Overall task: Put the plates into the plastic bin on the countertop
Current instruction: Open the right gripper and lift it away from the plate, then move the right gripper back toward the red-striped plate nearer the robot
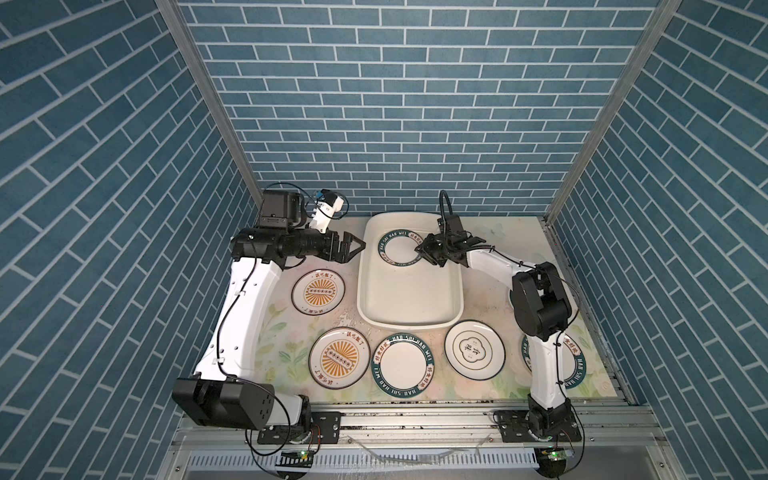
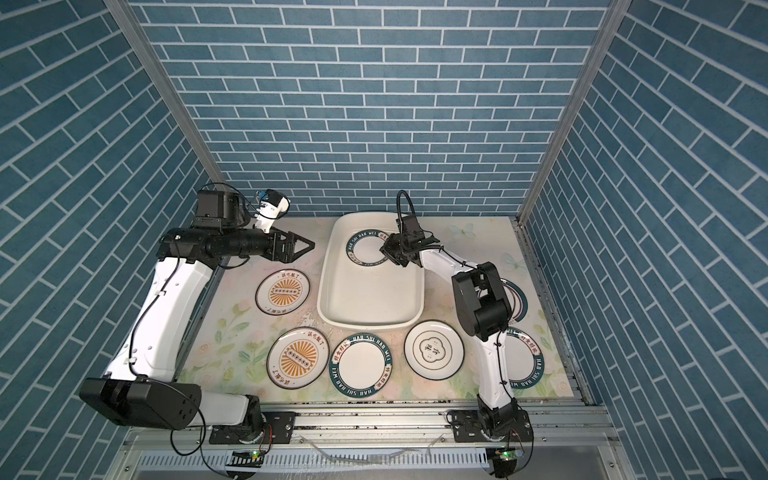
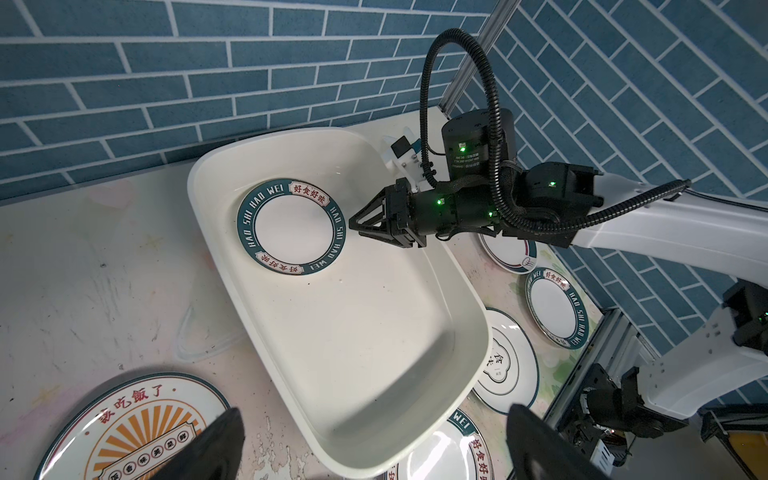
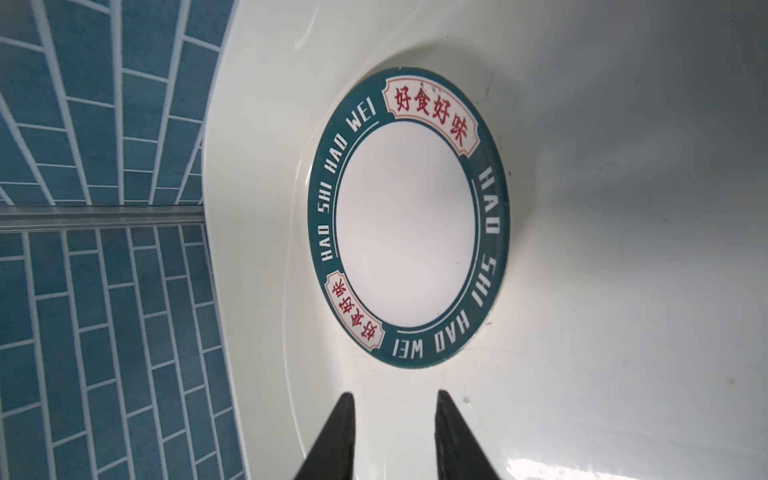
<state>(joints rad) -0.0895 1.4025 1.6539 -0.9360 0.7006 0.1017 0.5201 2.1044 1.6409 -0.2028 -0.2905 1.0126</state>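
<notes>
The cream plastic bin [image 1: 409,291] [image 2: 370,299] stands at the back middle of the countertop [image 1: 282,328]. One green-rimmed plate [image 1: 401,247] [image 4: 405,220] lies flat in its far end. My right gripper [image 1: 419,249] [image 4: 395,395] hovers inside the bin just off that plate's edge, open, with nothing between its fingers. Left of the bin, my left gripper [image 1: 359,245] [image 3: 376,411] hangs wide open and empty. Several plates lie on the countertop: two sunburst ones [image 1: 318,293] [image 1: 339,358], a green-rimmed one [image 1: 402,365] and the quatrefoil one [image 1: 474,349].
My right arm partly hides a green-rimmed plate [image 1: 575,365] at the front right and a further dark-rimmed plate [image 2: 517,299] behind its elbow. Blue tiled walls close in the back and sides. An aluminium rail [image 1: 415,411] runs along the front.
</notes>
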